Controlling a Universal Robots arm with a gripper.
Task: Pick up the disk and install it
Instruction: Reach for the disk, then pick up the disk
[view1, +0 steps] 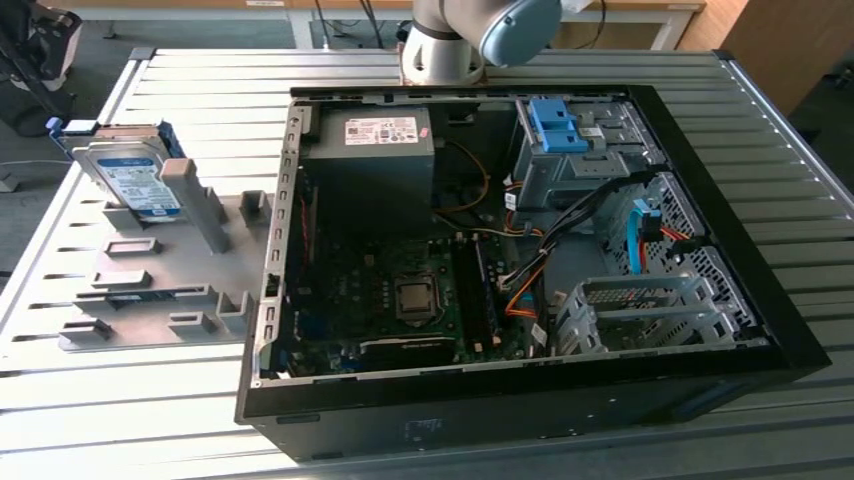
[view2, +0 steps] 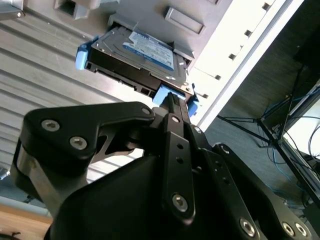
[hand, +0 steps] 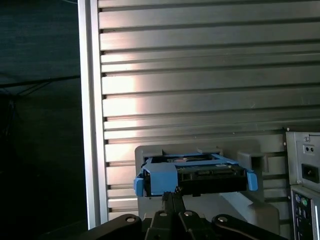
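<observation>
Exterior view: the disk (view1: 127, 180) stands on edge, tilted, in a slot of a grey holder (view1: 160, 290) on the slatted metal surface (view1: 441, 70), on the exterior view's left. Just beside the holder lies an open computer case (view1: 747, 300), with a grey box (view1: 374, 160) bearing a white sticker and a blue bracket (view1: 554, 125) inside it. The arm (view1: 461, 40) rises behind the case, well apart from the disk.

Second wrist view: the black hand (view2: 172, 102) points toward the disk (view2: 140, 52). Its slim fingers lie together with no gap, and nothing is caught between them. The disk's label faces up and blue rails frame its ends.

First wrist view: the hand's (hand: 172, 194) fingertips are together, in line with the disk (hand: 192, 172), which is seen edge-on in the holder (hand: 250, 152) on the surface (hand: 200, 75). Part of the case (hand: 302, 175) sits beside it.
</observation>
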